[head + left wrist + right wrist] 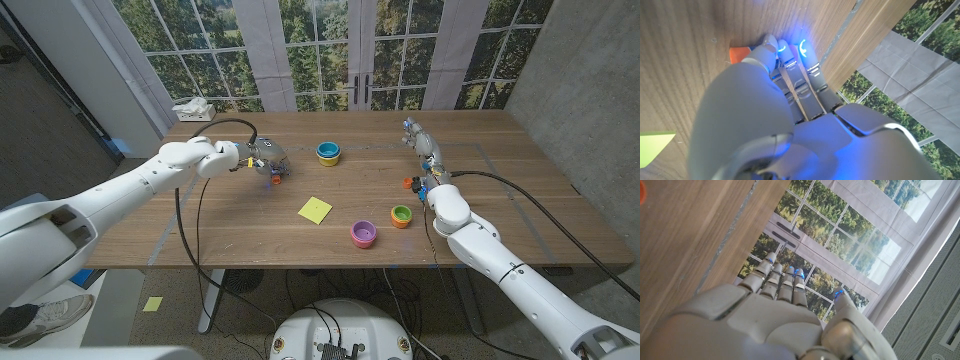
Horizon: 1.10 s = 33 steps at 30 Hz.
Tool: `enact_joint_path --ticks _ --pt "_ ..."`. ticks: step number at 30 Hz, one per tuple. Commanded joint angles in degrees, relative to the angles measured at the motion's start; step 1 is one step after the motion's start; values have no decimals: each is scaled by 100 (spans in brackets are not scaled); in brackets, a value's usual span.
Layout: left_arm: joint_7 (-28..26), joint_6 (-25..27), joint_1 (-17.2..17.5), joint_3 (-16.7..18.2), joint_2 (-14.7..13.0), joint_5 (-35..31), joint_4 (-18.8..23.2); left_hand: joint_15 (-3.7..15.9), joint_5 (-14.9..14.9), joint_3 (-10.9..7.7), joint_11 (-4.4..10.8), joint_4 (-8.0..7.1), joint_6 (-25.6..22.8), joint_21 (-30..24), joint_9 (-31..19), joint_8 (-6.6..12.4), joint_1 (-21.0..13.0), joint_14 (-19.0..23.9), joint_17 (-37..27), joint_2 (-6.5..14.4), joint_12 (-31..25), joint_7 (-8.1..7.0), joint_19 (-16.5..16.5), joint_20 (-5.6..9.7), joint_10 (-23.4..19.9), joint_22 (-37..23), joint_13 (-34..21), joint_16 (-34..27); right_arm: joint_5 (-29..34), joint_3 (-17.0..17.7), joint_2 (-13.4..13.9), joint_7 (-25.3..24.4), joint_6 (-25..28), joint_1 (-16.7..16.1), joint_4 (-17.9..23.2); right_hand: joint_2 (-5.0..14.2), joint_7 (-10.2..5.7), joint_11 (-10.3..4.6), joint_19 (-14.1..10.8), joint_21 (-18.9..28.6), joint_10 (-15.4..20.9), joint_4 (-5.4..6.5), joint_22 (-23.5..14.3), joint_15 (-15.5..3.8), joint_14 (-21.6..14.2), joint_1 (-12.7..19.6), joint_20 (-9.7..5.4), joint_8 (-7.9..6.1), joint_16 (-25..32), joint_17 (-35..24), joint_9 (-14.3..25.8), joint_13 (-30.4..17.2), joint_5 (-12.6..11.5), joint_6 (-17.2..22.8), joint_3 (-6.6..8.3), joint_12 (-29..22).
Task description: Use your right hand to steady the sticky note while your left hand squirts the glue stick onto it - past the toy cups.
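Item: sticky note (315,209), yellow-green, lying on the wooden table (520,200) near its centre, untouched.
Item: glue stick (276,177), orange-capped, at about 10 o'clock from the note, under the fingertips of the left hand (262,159). The left wrist view shows the fingers (805,52) reaching over the orange end (739,54); whether they have closed on it cannot be told.
Item: right hand (422,143), at 2 o'clock from the note and well apart, fingers extended and holding nothing.
Item: toy cups: blue (328,152) at 12 o'clock, pink (363,234) at 4 o'clock, green (401,215) at 3 o'clock.
Step in hand, as judged: securing the glue stick. Advice: wrap the barrel firmly before lifting, leaving the nozzle free; bring the right hand in between the blue and green cups and press one corner of the note only.
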<state>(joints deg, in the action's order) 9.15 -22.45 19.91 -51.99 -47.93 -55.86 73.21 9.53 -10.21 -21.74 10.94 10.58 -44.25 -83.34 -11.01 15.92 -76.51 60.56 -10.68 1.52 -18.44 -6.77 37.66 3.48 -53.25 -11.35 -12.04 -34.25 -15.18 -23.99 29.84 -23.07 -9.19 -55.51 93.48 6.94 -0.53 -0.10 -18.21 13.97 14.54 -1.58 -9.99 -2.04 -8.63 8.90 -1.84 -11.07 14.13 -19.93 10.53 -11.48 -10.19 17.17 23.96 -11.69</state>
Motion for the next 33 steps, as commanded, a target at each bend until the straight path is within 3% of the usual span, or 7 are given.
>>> enact_joint_path --ticks 1,9,17,33 --pt "-437 -39 42 -339 91 -35 -338 437 -54 -42 -93 15 -1948 -135 -81 42 -256 295 -40 4 -108 500 114 862 -954 -28 -246 4 140 -24 41 -74 124 24 81 58 -26 -2 -70 -22 44 -28 -30 -73 -42 11 -7 -3 10 -8 9 -5 6 38 21 -30" --pt "-709 -240 24 -274 78 248 -457 433 -75 -32 -90 -1 -2182 -279 -64 50 -421 538 -31 -94 -235 622 293 859 -1209 -29 -355 46 241 -33 69 -134 169 4 149 62 -26 -3 -60 -36 56 -37 -30 -85 -56 8 -8 -7 12 -1 10 -5 6 47 14 -30" --pt "-882 -159 158 -70 -6 515 -247 428 -128 -32 -247 -10 -2286 -324 -53 17 -490 689 -15 -157 -298 760 386 859 -1291 -3 -451 97 265 -36 84 -92 98 -2 131 63 -34 -5 -63 -45 62 -45 -29 -85 -69 3 -7 -12 15 5 10 -6 6 62 7 -28" --pt "-1143 110 456 429 -143 958 223 427 -197 -49 -281 -34 -2297 -311 -55 -61 -529 812 -1 -200 -321 765 386 850 -1261 36 -578 190 318 -20 98 -124 119 -41 196 63 -54 -7 -39 -76 81 -60 -29 -83 -79 -11 -25 -11 12 19 10 -7 6 67 -12 -26"
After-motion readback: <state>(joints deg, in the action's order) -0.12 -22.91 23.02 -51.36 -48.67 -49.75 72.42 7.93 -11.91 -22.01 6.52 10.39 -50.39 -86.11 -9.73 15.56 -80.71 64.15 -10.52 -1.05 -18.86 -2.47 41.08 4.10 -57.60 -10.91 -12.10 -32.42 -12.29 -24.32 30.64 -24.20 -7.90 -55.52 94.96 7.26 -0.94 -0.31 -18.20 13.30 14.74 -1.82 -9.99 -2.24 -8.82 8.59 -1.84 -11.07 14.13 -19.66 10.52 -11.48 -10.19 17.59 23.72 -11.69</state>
